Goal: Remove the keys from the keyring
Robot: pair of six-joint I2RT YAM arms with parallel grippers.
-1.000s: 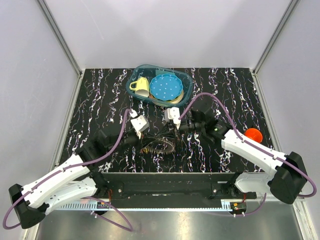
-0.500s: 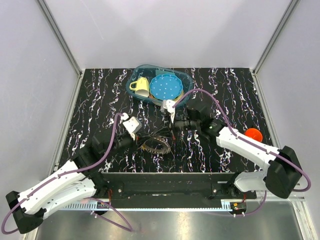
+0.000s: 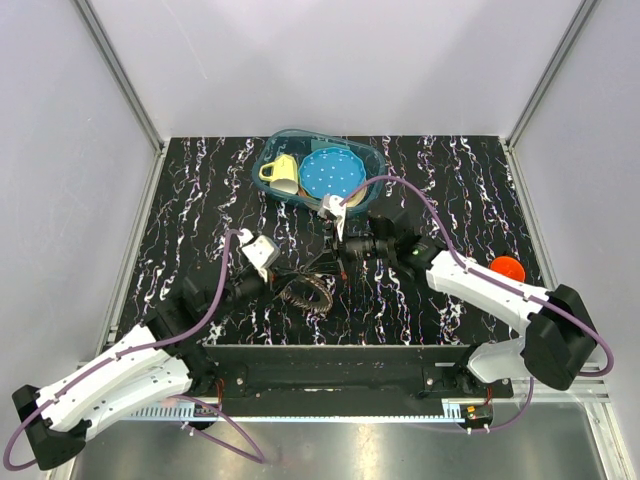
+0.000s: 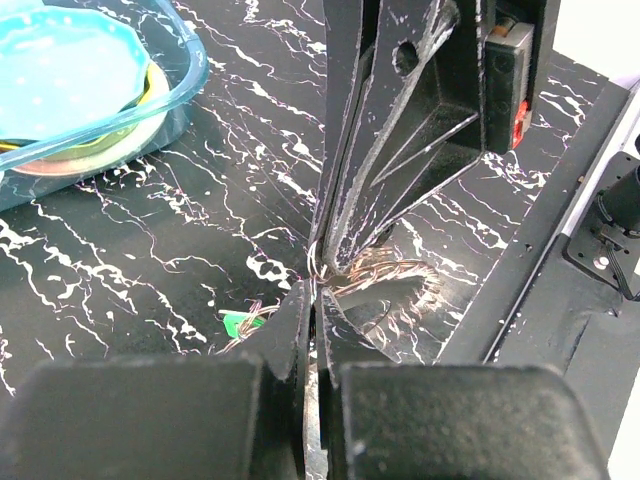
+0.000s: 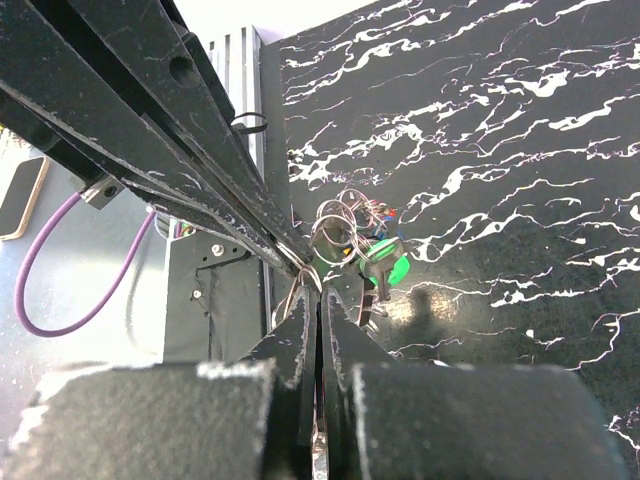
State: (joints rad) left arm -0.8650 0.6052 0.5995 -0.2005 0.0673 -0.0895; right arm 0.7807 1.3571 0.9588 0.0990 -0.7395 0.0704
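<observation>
Two pinches were applied to the keyring (image 5: 335, 225), one from each side. The left gripper (image 4: 313, 297) was clenched, with its fingers pressed together on the thin wire. The right gripper (image 5: 318, 300) was likewise closed on the same loops from the opposite direction, so that the two sets of tips were almost touching. The keyring was thus held between them over the front middle of the dark marbled table (image 3: 200, 200). Its thin copper wire loops were fanned out just beside the tips. A green-headed key (image 5: 393, 270) was seen among the loops. A clear tub (image 3: 378, 165) holding a blue plate (image 3: 332, 172) and a yellow cup (image 3: 280, 170) was placed further back. An orange cup (image 3: 507, 268) was set beside the right arm.
</observation>
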